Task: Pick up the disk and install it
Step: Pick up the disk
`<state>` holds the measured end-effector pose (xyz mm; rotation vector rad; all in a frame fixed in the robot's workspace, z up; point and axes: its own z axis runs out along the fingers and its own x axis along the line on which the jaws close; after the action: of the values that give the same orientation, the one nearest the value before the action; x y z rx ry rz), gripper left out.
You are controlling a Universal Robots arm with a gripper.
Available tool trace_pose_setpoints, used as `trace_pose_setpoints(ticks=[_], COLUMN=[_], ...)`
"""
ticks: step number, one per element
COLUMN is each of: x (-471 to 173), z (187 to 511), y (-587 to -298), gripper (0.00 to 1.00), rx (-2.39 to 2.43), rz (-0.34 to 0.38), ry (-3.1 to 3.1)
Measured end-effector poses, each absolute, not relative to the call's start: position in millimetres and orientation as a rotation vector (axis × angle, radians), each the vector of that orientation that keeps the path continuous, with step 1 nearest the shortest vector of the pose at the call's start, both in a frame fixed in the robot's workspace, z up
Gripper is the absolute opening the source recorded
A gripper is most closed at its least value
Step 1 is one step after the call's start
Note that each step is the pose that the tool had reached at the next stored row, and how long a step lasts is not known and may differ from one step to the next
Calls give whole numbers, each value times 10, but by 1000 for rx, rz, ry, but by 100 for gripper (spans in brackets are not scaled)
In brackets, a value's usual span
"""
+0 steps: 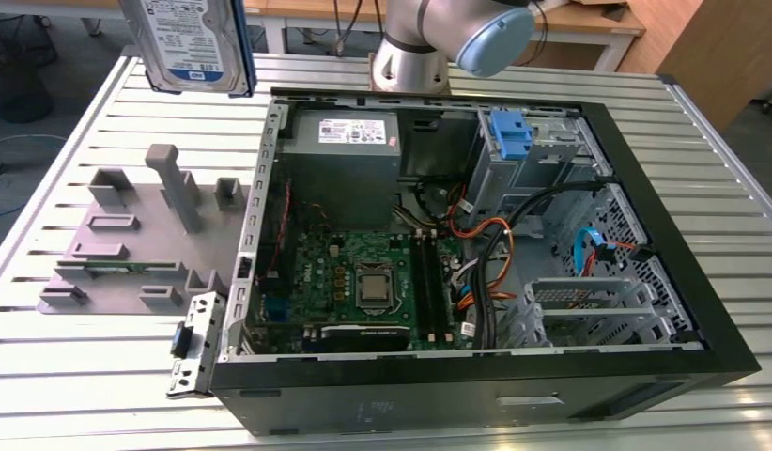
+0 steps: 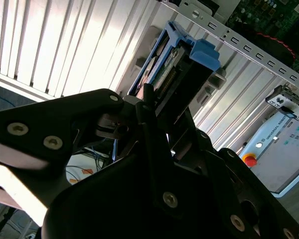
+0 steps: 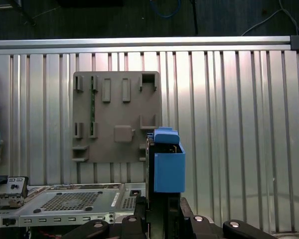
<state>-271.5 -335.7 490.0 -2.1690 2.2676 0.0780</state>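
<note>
Blue-framed silver hard drive [image 1: 192, 42] held aloft.
Jaws clamp it, to the exterior view's left of the open black computer case [image 1: 424, 409].

The disk [image 1: 192, 38] is smooth, shiny silver metal with a paper label [image 1: 195, 64], and its frame [image 3: 168, 172] is bright blue plastic. The desk [image 1: 60, 395] is pale, shiny metal with long ridges. The grey holder plate [image 1: 123, 244] on it looks like dull, matt plastic.

A ribbed metal table [image 1: 85, 395] stands before wooden furniture [image 1: 724, 47], over dark floor [image 3: 114, 22].
</note>
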Motion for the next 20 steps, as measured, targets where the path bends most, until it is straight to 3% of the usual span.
trace_pose_setpoints(ticks=[20], x=[-2514], z=[4899], y=[-3357], gripper=[35], rx=[-2169], rz=[78], ry=[2268])
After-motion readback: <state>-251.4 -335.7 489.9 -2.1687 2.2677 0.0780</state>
